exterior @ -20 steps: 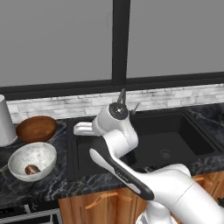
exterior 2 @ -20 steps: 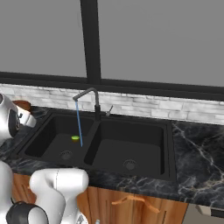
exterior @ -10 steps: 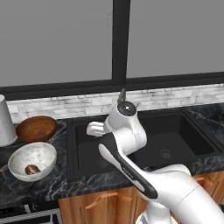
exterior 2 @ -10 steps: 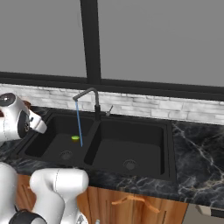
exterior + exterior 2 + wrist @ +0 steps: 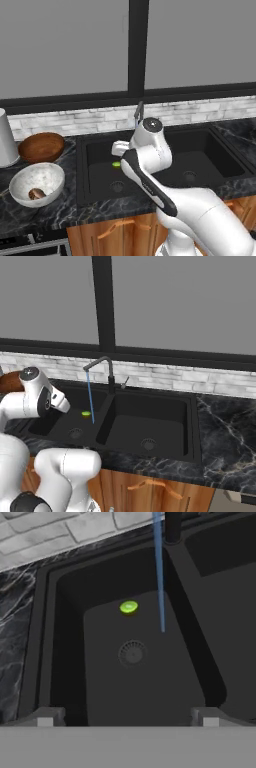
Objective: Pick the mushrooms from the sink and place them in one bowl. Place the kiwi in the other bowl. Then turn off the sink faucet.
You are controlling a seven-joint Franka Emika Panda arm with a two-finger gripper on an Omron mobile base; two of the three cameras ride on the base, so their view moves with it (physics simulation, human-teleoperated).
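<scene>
Swinging over from the bowls' side a second ago, the arm now has its wrist above the left basin of the sink (image 5: 100, 165), and the hand (image 5: 127, 716) looks down into that basin with its two fingers spread wide and nothing between them; the sink, black with two basins and a central divider, is set into the dark marbled counter (image 5: 30, 215) and serves as the landmark for the rest; a pale brick backsplash (image 5: 165, 378) runs along the wall behind the sink, under a large window; the sink faucet (image 5: 102, 371) stands at the back of the sink on the divider, its spout reaching over the left basin, and a thin blue stream of water (image 5: 160, 577) falls from it into that basin; the white speckled bowl (image 5: 37, 182) sits on the counter left of the sink, near the front edge, with one mushroom (image 5: 36, 193) lying inside it; the brown wooden bowl (image 5: 41, 147) sits left of the sink too, further back, just behind the white one; the kiwi (image 5: 129, 607) lies on the floor of the left basin, between the round drain (image 5: 132, 653) and the back wall, just beside the stream.
</scene>
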